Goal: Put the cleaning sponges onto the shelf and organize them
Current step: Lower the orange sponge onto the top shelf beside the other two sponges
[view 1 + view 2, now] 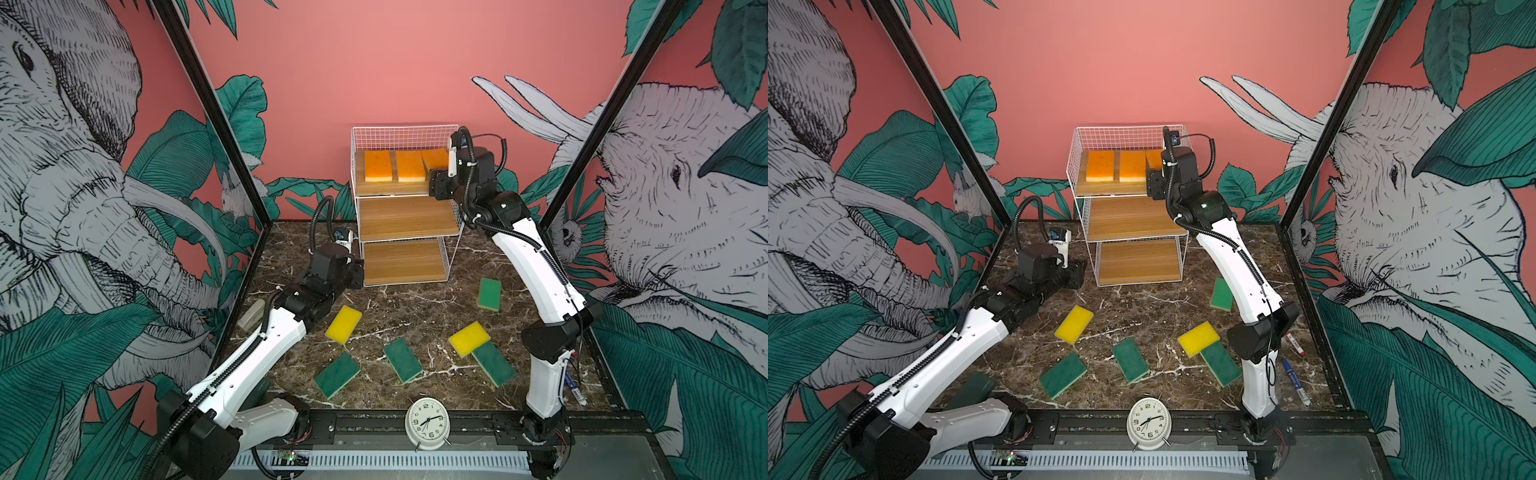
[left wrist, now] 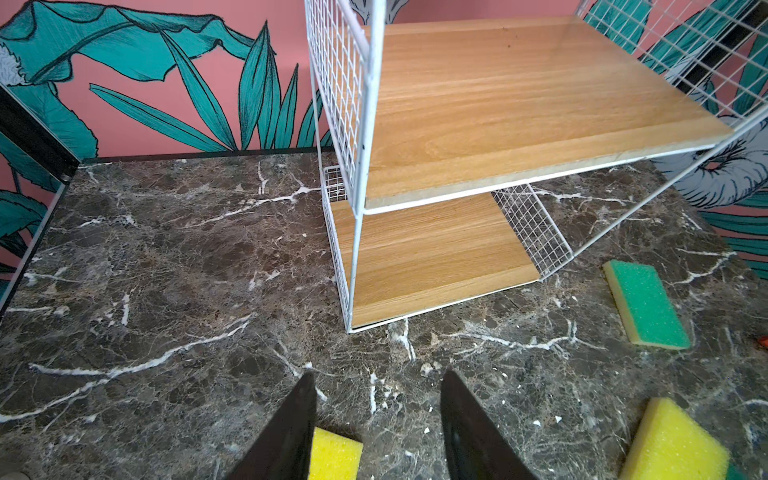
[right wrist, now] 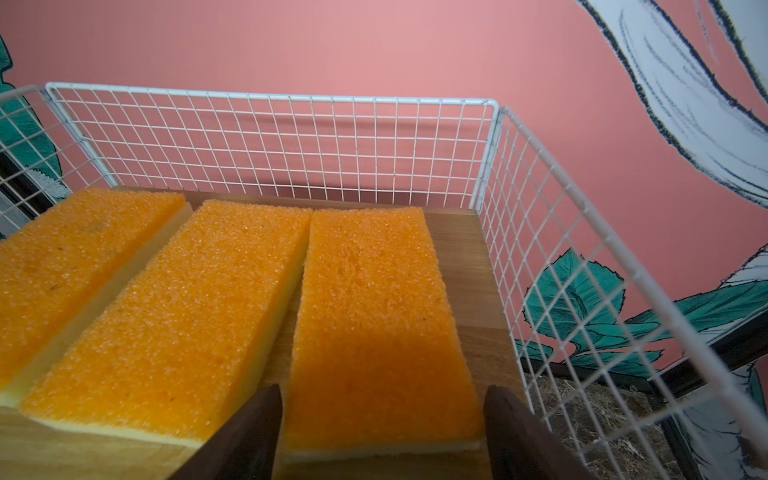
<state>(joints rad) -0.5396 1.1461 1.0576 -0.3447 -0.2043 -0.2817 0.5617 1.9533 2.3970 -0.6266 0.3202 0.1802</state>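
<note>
Two robot arms work at a white wire shelf (image 1: 409,218) on a dark marbled desk (image 1: 415,307) strewn with sponges.

The left end effector (image 2: 380,374) hangs low over the desk, released, with its jaws apart and nothing between them. The shelf's bottom tier stands just ahead of it, and a yellow sponge (image 2: 334,455) lies just beneath its rear. To its right, three green sponges (image 1: 336,374) lie flat on the desk, with a second yellow sponge (image 1: 468,338) touching one of them. The right end effector (image 3: 383,388) is up at the top tier, its jaws spread either side of the near end of an orange sponge (image 3: 374,311) that lies flat on the board. Two more orange sponges (image 3: 187,316) lie in a row just to its left.
</note>
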